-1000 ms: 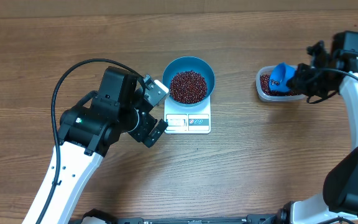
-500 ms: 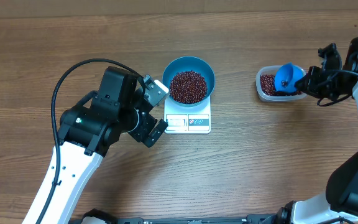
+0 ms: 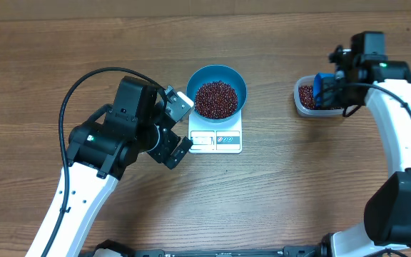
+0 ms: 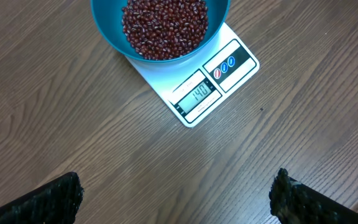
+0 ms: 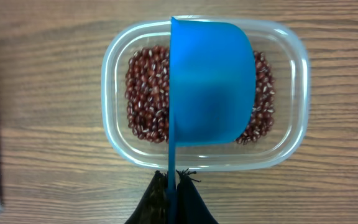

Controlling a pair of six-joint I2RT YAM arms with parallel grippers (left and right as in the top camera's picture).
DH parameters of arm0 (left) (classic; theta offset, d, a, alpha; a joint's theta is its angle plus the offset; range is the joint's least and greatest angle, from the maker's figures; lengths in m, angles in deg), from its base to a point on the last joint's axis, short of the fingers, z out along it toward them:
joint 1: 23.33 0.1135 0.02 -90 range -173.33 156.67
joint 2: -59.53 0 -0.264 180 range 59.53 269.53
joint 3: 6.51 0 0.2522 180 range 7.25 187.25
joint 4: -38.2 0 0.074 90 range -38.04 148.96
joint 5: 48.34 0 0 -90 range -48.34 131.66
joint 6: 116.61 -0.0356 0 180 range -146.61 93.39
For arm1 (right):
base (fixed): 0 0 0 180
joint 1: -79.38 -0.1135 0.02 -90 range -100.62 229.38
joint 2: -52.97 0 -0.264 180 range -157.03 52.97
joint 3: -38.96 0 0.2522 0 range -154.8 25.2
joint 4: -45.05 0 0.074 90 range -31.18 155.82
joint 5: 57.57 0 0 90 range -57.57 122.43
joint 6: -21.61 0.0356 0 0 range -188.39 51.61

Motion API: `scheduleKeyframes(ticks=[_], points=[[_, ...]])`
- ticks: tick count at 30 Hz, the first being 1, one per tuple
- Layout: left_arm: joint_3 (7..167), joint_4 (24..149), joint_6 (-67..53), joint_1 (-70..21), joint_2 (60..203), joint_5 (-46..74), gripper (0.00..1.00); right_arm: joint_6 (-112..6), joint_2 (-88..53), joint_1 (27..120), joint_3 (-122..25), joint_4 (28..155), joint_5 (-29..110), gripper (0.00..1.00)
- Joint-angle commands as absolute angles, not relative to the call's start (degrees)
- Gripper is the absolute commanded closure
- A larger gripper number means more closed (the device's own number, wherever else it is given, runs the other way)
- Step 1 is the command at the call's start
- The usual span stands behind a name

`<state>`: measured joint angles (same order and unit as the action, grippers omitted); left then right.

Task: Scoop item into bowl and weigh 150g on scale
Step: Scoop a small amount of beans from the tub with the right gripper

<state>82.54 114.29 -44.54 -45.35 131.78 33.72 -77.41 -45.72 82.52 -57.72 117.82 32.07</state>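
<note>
Left gripper (image 4: 179, 200): jaws spread wide, nothing held, hung over bare tabletop (image 4: 73, 124). Only the two dark fingertips are seen in its wrist view.
Just ahead of it the scale (image 4: 157, 79) is set flat on the tabletop, skewed to the gripper's axis, with the display strip at the near end. The display (image 4: 196, 94) is read as what looks like 140.
Beyond the display, the blue bowl (image 4: 112, 38) is carried on the far part of the scale. It is filled with red-brown beans (image 4: 163, 25) to below the rim.

Right gripper (image 5: 173, 194): clamped shut on the handle of the blue scoop (image 5: 210, 87).
The handle is seen edge-on, running straight ahead of the gripper. The cup is turned on its side, to the gripper's right of the handle line.
Directly under the scoop the clear tub (image 5: 113, 93) is found, with more beans (image 5: 145, 93) across its floor. Whether the beans are touched by the scoop cannot be told.
The tub is well apart from the scale and bowl.
</note>
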Motion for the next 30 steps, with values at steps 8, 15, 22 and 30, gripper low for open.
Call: scheduleKeyframes(ticks=[8, 15, 22, 30], points=[[83.9, 114.3, -43.8, -45.4, 131.4, 33.1, 0.0, -76.7, -45.5, 78.7, -55.7, 119.3, 28.8, 0.96], [83.9, 114.3, -43.8, -45.4, 131.4, 33.1, 0.0, -74.2, -45.5, 82.4, -55.9, 117.5, 45.1, 0.96], [83.9, 114.3, -43.8, -45.4, 131.4, 33.1, 0.0, -74.0, -45.5, 86.9, -55.9, 118.9, 45.9, 0.96], [83.9, 114.3, -43.8, -45.4, 131.4, 33.1, 0.0, -74.0, -45.2, 89.7, -57.3, 120.2, 46.3, 0.96]])
